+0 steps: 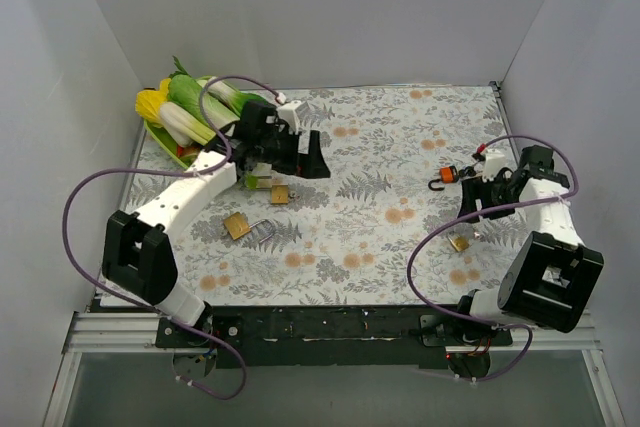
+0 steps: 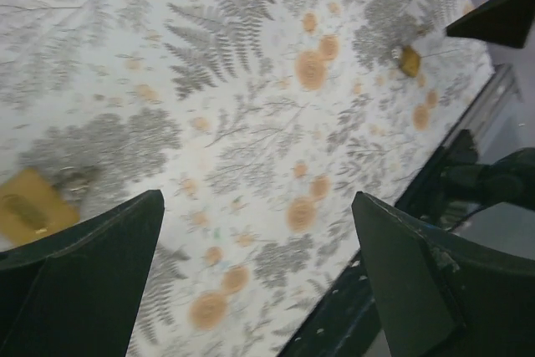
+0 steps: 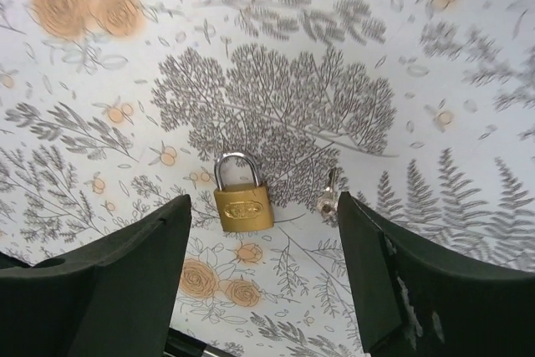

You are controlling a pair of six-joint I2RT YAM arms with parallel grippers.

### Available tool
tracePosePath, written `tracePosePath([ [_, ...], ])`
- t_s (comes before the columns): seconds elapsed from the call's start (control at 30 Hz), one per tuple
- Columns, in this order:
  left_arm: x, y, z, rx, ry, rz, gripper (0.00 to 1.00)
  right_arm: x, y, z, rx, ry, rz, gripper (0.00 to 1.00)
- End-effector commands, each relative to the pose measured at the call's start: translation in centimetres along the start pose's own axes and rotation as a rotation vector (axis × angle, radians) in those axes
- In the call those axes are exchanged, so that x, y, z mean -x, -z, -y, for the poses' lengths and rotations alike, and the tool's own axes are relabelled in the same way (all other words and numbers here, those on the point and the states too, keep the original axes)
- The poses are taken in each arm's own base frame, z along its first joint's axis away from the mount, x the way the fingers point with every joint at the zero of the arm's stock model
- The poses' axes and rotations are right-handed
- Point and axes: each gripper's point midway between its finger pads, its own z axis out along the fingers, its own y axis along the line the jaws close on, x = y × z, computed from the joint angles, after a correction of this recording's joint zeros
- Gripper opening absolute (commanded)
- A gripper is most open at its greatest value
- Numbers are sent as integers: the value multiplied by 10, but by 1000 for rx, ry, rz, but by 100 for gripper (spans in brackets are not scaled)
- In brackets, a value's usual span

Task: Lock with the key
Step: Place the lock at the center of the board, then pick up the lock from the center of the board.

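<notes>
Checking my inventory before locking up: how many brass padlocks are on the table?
3. One padlock lies left of centre, a second padlock nearer, beside the left arm, a third padlock under the right arm. Arms may hide others.

robot lab cell: white panel walls (image 1: 350, 7), floral cloth (image 1: 380, 147), aluminium rail (image 1: 130, 332)

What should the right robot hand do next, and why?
Probably shift the right gripper a little toward the key and lower onto it. Its fingers are open and empty, and the key lies loose on the cloth beside the brass padlock, close to one finger.
</notes>
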Motion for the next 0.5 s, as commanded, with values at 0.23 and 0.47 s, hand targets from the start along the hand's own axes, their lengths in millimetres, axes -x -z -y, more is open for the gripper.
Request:
tracePosePath([
  [0.23, -24, 95, -105, 147, -695, -288, 98, 77, 40, -70, 201, 194, 211, 82],
  [0.47, -32, 76, -142, 113, -890, -441, 98, 67, 30, -90, 246, 212, 186, 82],
])
